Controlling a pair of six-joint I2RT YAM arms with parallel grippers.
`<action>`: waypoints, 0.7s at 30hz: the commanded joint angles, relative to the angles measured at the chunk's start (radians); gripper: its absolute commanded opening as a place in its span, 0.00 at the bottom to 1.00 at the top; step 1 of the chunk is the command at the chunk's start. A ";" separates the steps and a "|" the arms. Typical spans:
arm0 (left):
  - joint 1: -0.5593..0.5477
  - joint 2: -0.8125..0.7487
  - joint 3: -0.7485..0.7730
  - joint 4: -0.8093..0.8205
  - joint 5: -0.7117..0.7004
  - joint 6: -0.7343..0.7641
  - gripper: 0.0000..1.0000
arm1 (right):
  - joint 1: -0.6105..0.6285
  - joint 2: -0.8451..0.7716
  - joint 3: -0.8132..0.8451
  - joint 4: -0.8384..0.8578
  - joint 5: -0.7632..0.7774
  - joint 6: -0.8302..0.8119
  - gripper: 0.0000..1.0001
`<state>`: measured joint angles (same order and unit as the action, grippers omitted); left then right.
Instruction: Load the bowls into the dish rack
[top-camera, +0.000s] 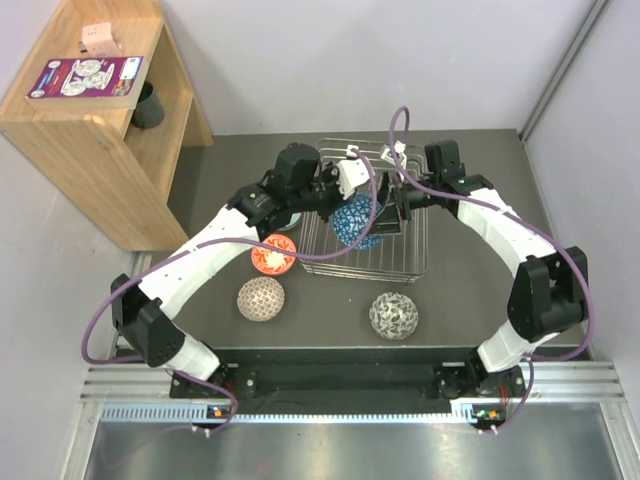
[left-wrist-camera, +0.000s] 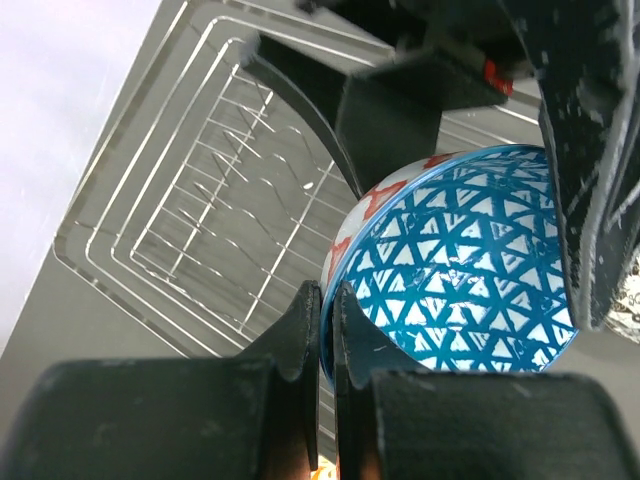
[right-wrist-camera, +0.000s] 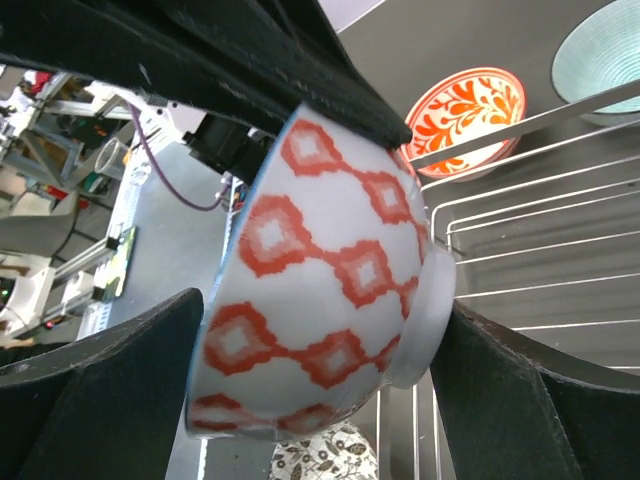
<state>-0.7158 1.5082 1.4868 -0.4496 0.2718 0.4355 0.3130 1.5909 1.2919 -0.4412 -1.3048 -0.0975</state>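
The blue mosaic bowl (top-camera: 357, 222), white with red diamonds outside (right-wrist-camera: 320, 250), hangs tilted on edge over the silver wire dish rack (top-camera: 400, 262). My left gripper (top-camera: 335, 197) is shut on its rim (left-wrist-camera: 327, 300). My right gripper (top-camera: 396, 207) spans it from rim to foot, fingers still open around it. The rack (left-wrist-camera: 200, 200) holds no bowls. The red-orange floral bowl (top-camera: 273, 254) sits left of the rack; the beige-brown mesh bowl (top-camera: 261, 298) and the grey-white bowl (top-camera: 393, 315) sit on the table in front of the rack. The mint green bowl (right-wrist-camera: 605, 50) shows in the right wrist view and partly in the top view.
A wooden shelf unit (top-camera: 90, 120) stands at the far left with a dark cup (top-camera: 148, 105) on its lower shelf and a booklet (top-camera: 85, 77) on top. Walls close the back and right. A metal rail (top-camera: 340, 385) runs along the near edge.
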 joint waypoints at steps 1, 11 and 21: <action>-0.001 0.001 0.070 0.074 0.027 -0.020 0.00 | 0.018 0.018 0.052 -0.033 -0.076 -0.068 0.88; -0.001 -0.008 0.032 0.081 0.027 -0.007 0.00 | 0.017 0.035 0.087 -0.053 -0.146 -0.080 0.73; -0.001 -0.043 -0.069 0.175 -0.031 -0.055 0.00 | 0.005 0.067 0.093 -0.014 -0.139 -0.031 0.84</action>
<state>-0.7151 1.5074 1.4532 -0.4038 0.2600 0.4149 0.3092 1.6493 1.3251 -0.5026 -1.3560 -0.1329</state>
